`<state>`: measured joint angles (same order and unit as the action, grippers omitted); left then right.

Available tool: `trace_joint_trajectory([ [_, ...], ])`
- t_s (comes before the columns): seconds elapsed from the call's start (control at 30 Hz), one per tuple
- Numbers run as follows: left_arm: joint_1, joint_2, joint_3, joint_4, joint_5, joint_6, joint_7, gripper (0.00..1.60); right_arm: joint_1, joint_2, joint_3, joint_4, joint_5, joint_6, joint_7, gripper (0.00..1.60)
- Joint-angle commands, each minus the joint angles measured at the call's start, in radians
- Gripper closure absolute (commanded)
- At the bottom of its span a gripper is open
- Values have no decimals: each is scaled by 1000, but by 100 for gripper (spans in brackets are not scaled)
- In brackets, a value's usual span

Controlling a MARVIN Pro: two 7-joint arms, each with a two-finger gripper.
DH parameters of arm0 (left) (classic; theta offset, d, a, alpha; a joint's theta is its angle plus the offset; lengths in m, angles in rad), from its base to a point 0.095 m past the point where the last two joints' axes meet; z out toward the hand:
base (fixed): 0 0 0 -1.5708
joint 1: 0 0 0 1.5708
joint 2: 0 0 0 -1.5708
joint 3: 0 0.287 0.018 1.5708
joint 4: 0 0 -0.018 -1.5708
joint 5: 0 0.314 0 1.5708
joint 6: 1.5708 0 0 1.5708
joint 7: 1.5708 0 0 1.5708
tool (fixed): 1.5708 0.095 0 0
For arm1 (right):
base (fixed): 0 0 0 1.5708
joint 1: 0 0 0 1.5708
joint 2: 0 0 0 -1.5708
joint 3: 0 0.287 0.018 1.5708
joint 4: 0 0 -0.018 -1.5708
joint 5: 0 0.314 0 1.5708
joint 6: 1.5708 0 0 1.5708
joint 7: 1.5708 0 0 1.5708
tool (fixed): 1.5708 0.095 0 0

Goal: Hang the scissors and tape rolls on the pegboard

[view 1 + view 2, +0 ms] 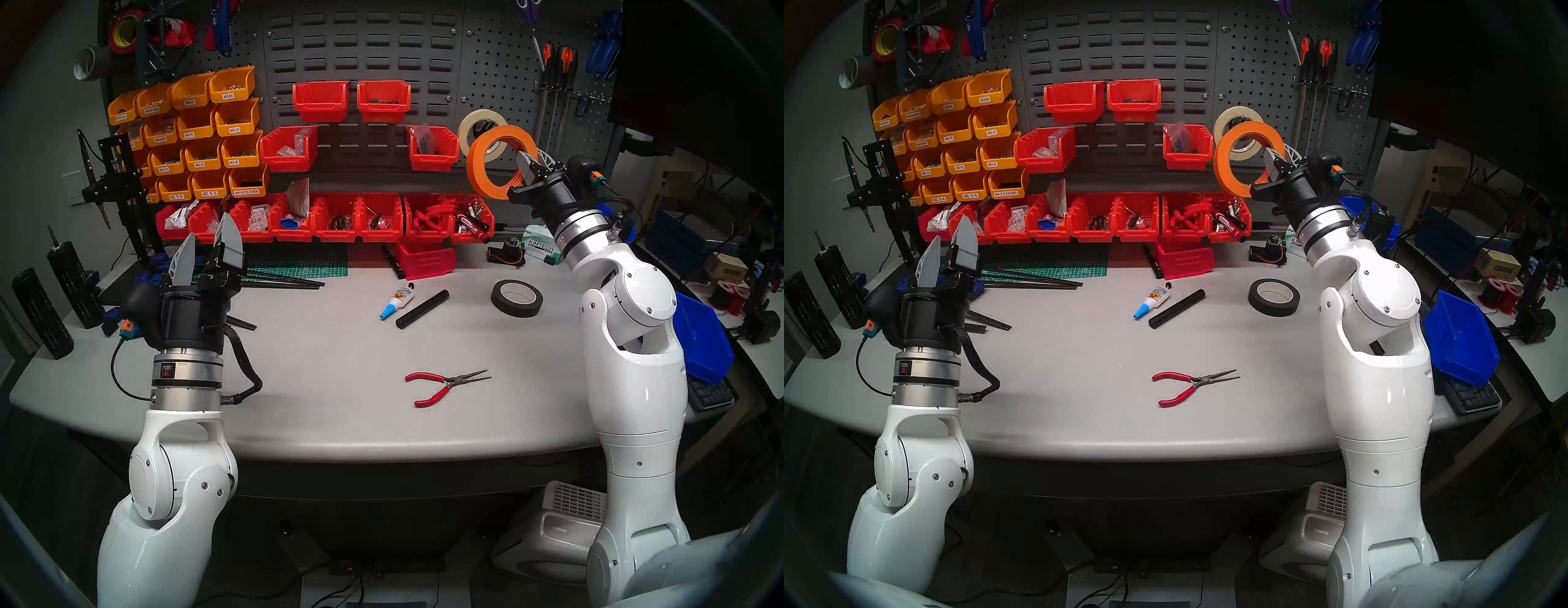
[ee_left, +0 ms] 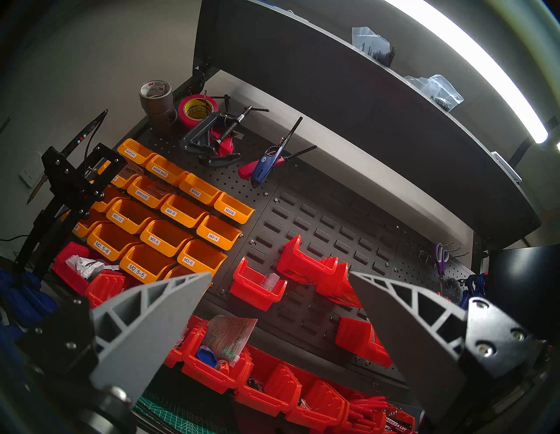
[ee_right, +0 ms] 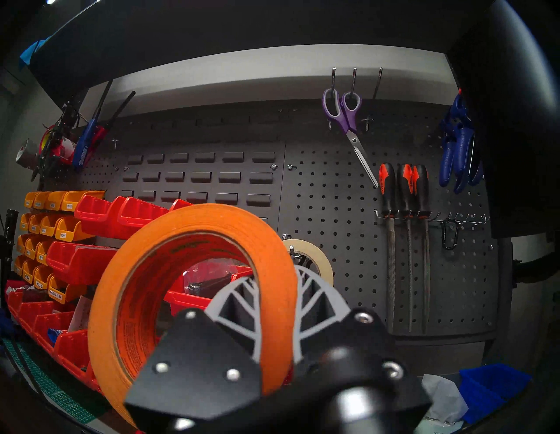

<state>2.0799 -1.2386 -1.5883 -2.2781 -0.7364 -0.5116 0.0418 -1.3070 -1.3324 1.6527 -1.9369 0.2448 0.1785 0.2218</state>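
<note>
Ahead of our right hand stands the pegboard, the dark grey panel with rows of round holes, its hooks carrying purple-handled scissors up and to the right of the hand and three orange-and-black files further right. Below both hands spreads the grey desk, the widest surface after the board.

Our right hand is raised toward the board and clamped narrow on the orange tape roll: one grey finger sits inside the ring and the other outside, pinching the band on its right side. The roll stands on edge, its open centre facing the board, and it hangs to the left of the hand. Just beyond the hand, partly hidden behind the orange roll, the cream masking tape ring already hangs on a hook on the pegboard. We cannot tell whether the two rolls touch.

Our left hand hovers above the desk's left side, fingers pointing up and forward and spread wide, holding nothing.

Well below the right hand, on the desk, lie a black tape roll, red-handled pliers, a black tube and a small glue bottle. We see no black-handled scissors anywhere.
</note>
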Motion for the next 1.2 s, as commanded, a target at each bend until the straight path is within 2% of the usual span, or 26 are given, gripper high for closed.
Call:
trace_joint_trajectory([
  [0.0, -11, -2, -2, -30, 0, -9, -4, 0, 112, 23, 0, 14, 3, -23, -7, 160],
  [0.43, -11, -1, -2, -29, 0, -9, -4, 0, 188, 52, -7, 55, 16, -17, -17, 160],
  [0.67, -11, -2, -2, -30, 0, -9, -4, 0, 244, 61, -8, 117, 28, -16, -17, 160],
  [1.0, -10, -2, -2, -30, -1, -9, -4, 0, 325, 34, -16, 228, 83, -39, 2, 160],
  [1.03, -10, -2, -2, -30, -1, -9, -4, 0, 295, 34, -11, 207, 94, -47, -6, 160],
  [1.07, -10, -2, -2, -30, -1, -9, -4, 0, 335, 27, -15, 245, 97, -46, 8, 160],
  [1.17, -10, -2, -2, -30, -1, -9, -4, 0, 340, 21, -15, 258, 106, -52, 12, 160],
])
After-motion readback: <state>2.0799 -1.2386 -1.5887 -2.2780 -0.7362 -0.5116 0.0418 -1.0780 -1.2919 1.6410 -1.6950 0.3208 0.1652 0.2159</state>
